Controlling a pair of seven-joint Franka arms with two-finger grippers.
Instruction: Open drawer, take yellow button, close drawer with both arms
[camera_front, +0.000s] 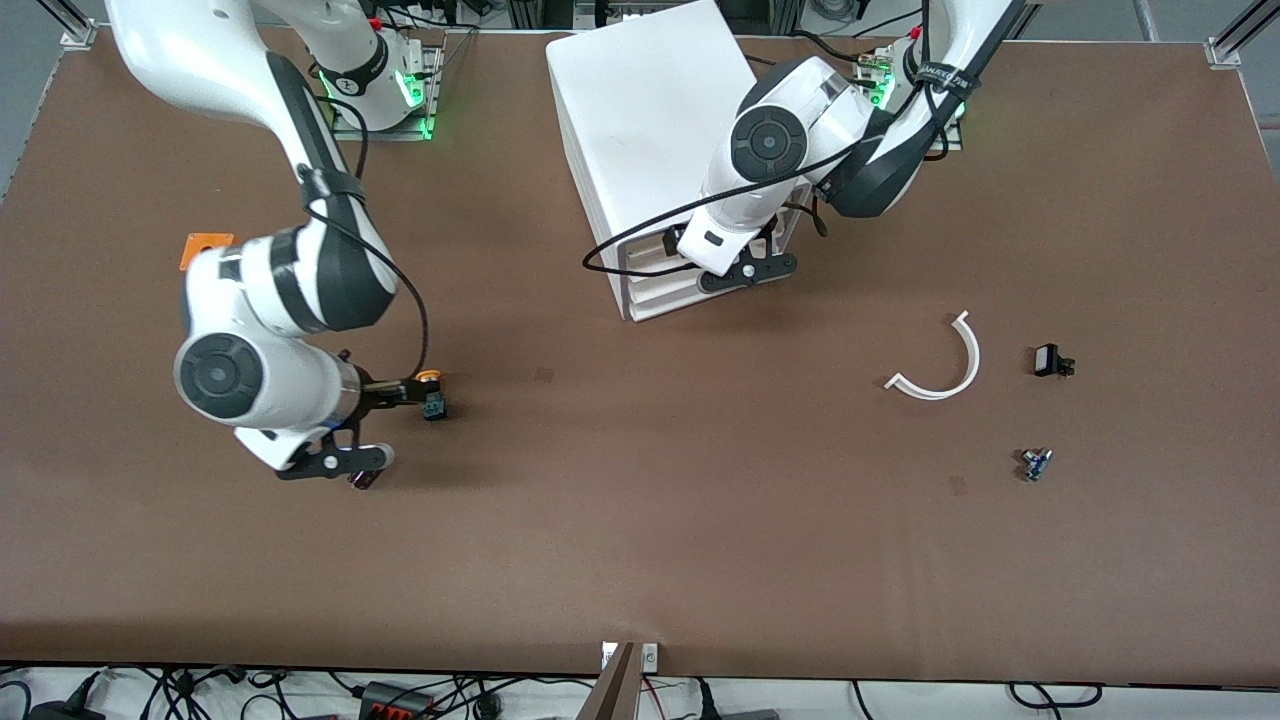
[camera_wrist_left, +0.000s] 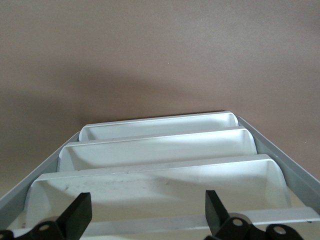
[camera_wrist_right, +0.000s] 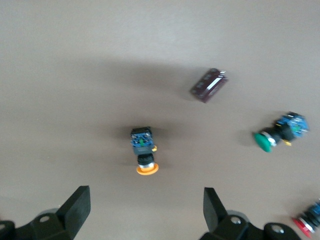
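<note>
The button (camera_wrist_right: 143, 151) lay on the surface (camera_front: 640, 520) under the right hand (camera_wrist_right: 142, 210), whose fingers stood wide apart and empty. The left hand (camera_wrist_left: 147, 212), open too, hung at the cabinet's (camera_front: 650, 130) front by the drawer (camera_wrist_left: 155, 192). I judged closing was done: next, draw the arms away.

In the front view the left arm's wrist hides the drawer (camera_wrist_left: 155, 192) fronts on the cabinet (camera_front: 650, 120), while a red-capped button (camera_wrist_right: 309, 220) (right wrist view) is cut off at the edge.
</note>
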